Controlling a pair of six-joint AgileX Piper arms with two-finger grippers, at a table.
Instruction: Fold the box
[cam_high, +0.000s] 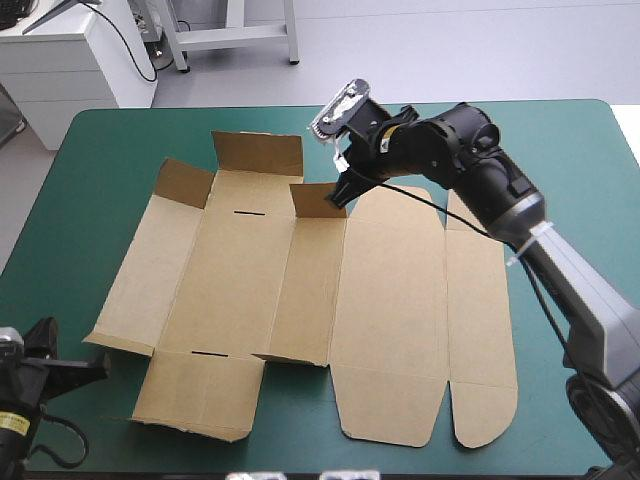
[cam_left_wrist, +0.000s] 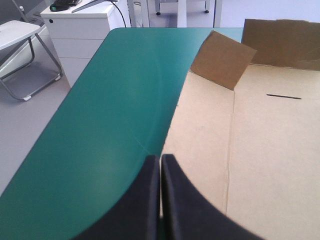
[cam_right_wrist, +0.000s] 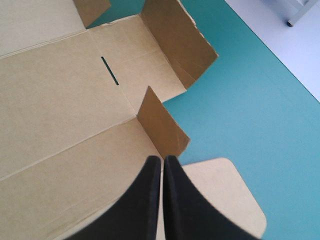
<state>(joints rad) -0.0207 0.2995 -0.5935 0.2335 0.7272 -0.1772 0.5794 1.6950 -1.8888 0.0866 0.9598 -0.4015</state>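
Right claw pressed together, empty, tips just beside a raised flap on the box. Left claw pressed together, empty, off one corner; the sheet lies ahead of and beside it, mostly flat. Bare table beyond both claws.

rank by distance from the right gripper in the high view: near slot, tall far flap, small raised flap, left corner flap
From the right gripper:
1. small raised flap, beside the gripper
2. tall far flap, far edge
3. left corner flap, far left
4. near slot, near edge
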